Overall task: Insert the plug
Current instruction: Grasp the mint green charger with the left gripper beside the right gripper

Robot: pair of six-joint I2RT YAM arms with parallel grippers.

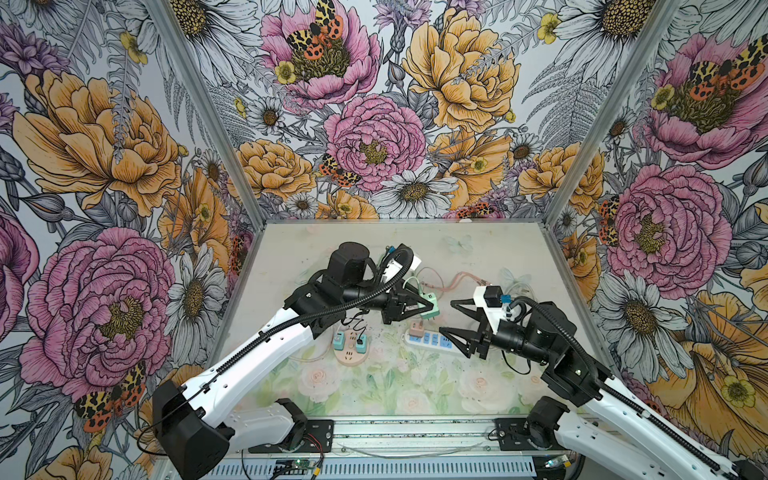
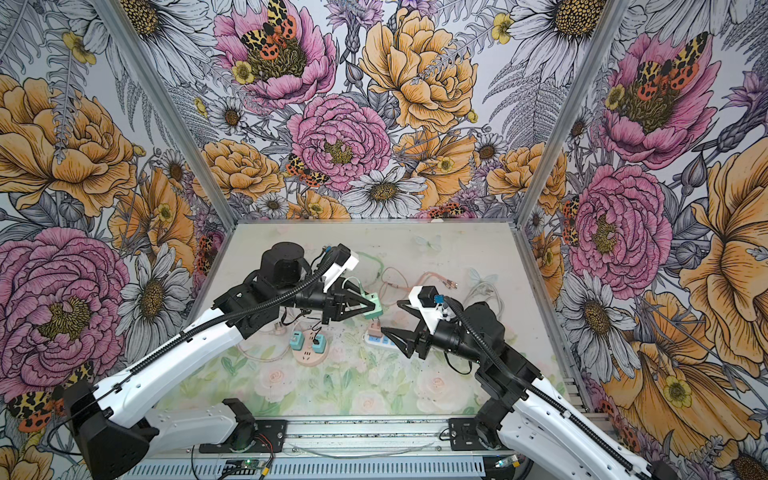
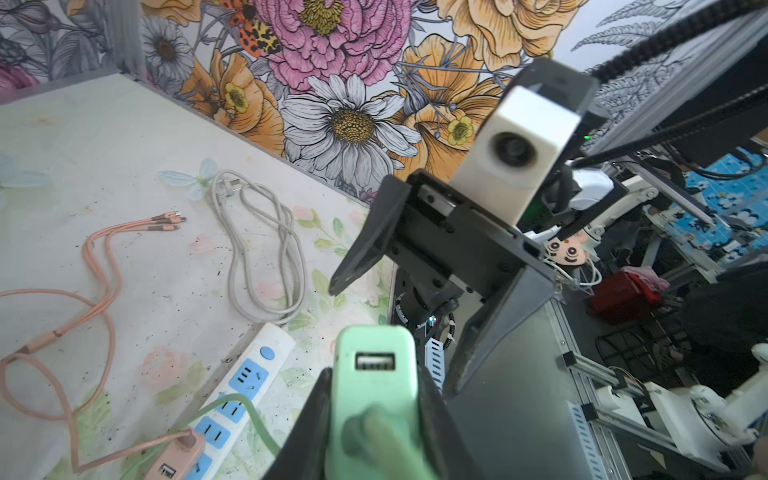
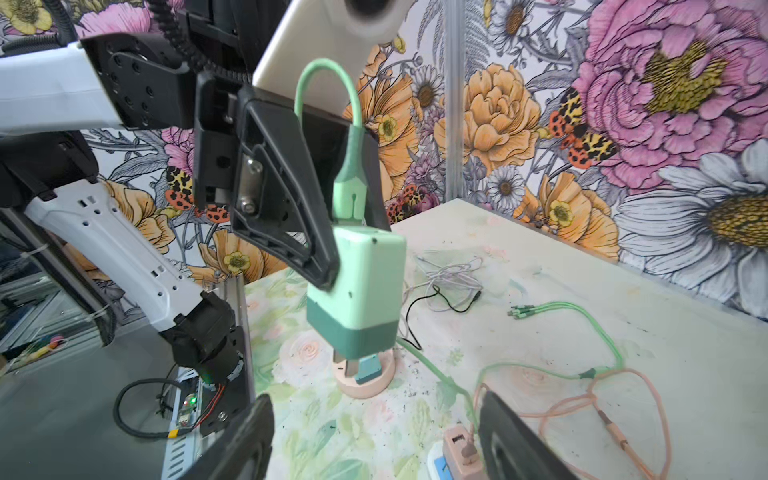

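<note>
The green charger [image 1: 433, 300] was gripped in the left hand [image 1: 424, 309], prongs left free and downward for the power strip [image 1: 434, 341]; the right hand [image 1: 446, 316] was spread wide, empty, nearby.

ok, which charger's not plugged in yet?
The light green charger, held up in the left gripper. The pink charger sits in the white strip; both teal chargers in the round socket.
</note>
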